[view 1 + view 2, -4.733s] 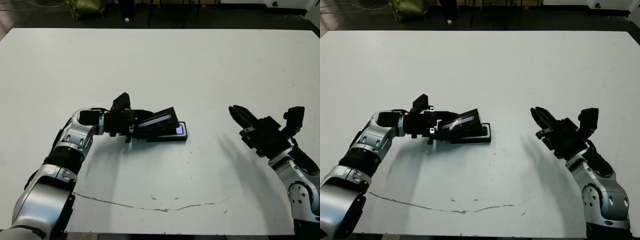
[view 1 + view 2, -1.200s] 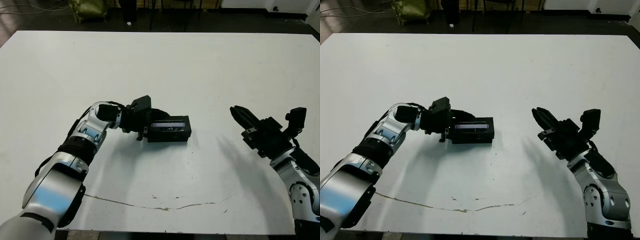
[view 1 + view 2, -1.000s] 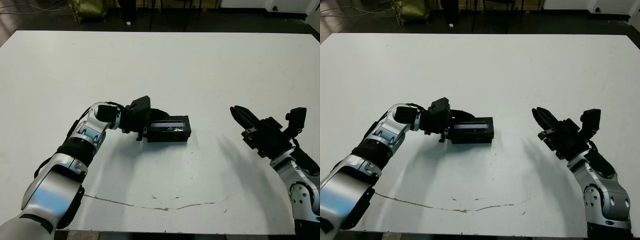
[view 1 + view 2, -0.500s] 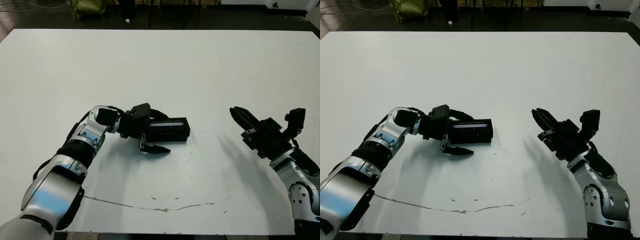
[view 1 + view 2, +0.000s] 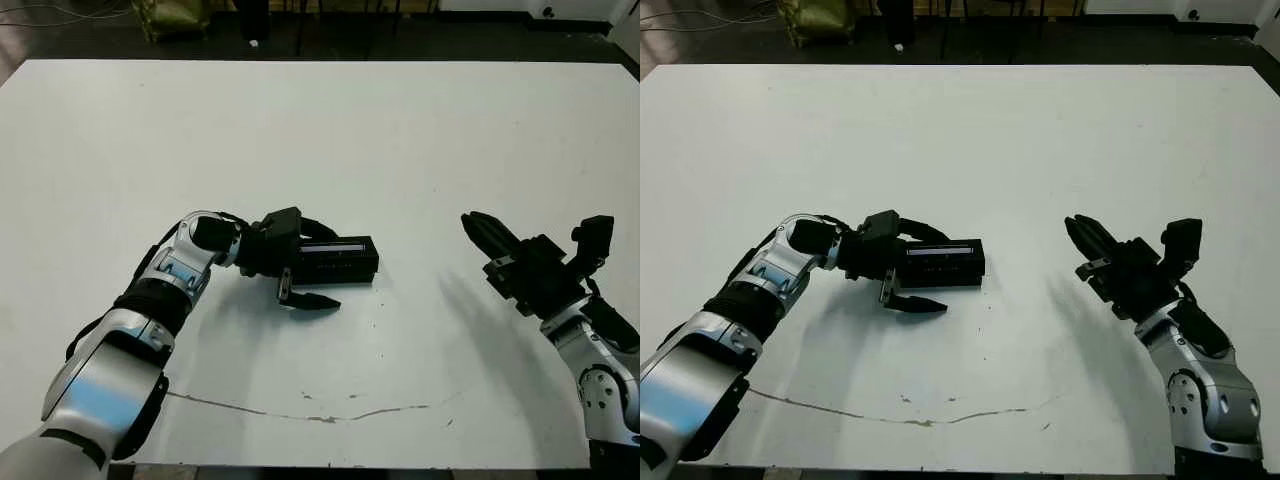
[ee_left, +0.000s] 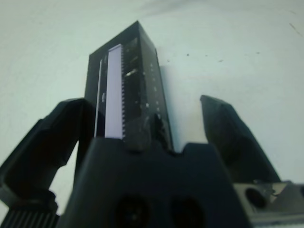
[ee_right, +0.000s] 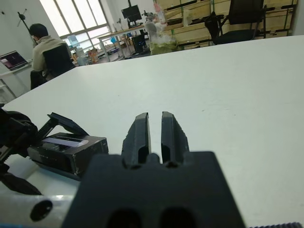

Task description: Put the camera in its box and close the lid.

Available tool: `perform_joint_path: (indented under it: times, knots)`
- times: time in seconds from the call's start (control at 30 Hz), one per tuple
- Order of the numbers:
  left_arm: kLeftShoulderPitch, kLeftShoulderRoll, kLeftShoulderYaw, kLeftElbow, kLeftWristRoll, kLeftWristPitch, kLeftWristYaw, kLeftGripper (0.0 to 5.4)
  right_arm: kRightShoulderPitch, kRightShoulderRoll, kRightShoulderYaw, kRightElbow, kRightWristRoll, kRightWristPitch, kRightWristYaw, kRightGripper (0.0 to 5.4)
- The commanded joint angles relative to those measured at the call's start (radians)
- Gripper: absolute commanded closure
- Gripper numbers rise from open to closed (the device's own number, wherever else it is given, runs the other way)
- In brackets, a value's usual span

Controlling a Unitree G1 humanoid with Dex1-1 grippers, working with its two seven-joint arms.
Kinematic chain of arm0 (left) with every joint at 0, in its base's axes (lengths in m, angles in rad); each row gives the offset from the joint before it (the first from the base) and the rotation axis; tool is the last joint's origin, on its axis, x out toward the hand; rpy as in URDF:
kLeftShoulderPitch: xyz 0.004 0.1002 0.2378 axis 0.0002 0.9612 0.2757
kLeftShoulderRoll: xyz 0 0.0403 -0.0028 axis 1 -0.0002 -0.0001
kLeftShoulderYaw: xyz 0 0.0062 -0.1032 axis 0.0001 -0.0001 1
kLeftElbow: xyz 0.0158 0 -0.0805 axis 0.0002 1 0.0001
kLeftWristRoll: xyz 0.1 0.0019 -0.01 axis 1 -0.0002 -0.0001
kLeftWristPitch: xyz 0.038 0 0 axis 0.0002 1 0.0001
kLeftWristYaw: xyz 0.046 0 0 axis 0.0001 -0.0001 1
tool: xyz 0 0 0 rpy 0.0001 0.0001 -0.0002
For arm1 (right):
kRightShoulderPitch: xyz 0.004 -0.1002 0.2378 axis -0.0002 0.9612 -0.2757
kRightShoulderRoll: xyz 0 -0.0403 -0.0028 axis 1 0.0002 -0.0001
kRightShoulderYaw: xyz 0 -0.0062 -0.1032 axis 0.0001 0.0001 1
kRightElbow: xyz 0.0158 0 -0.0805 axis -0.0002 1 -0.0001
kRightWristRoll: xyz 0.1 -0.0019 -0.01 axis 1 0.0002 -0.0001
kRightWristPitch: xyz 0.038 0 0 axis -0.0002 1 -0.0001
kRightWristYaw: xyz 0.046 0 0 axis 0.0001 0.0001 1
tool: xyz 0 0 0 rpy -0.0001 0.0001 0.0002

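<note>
The box (image 5: pixel 340 260) sits closed under its lid (image 6: pixel 114 90), left of the bench (image 5: pixel 400 130) centre. The left tool (image 5: pixel 318 268) straddles it, released. At 3 o'clock, the right tool (image 7: pixel 155 131) hovers, clenched.

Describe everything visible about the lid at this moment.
The lid is a flat black rectangular cover with a glossy grey-silver strip along its top. It looks rigid and lies level, closed down on the box, together forming one black block on the white table left of centre. The left claw is open around the block's left end, one finger on the near side. Whether a finger touches the lid cannot be told.
</note>
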State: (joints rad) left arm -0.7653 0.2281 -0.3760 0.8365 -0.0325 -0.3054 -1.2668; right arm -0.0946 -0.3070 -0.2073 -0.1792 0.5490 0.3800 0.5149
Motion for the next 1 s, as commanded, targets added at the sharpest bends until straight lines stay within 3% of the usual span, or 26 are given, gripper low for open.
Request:
perform_joint_path:
  times: [0.03, 0.2, 0.47, 1.0]
  knots:
    - [0.092, 0.042, -0.032, -0.021, 0.051, 0.043, -0.022, 0.03, 0.012, -0.007, 0.0, 0.007, -0.007, 0.003, -0.003, 5.4]
    - [0.17, 0.095, -0.007, -0.161, 0.039, 0.009, 0.03, 0.03, 0.017, -0.012, 0.003, -0.015, -0.023, 0.016, -0.021, 5.4]
    - [0.255, 0.187, -0.002, -0.376, 0.031, 0.079, 0.064, 0.03, 0.014, -0.009, 0.005, -0.016, -0.016, 0.022, -0.024, 5.4]
    - [0.295, 0.223, -0.017, -0.427, 0.085, 0.125, 0.211, 0.03, 0.016, -0.005, 0.003, -0.007, -0.02, 0.006, -0.013, 5.4]
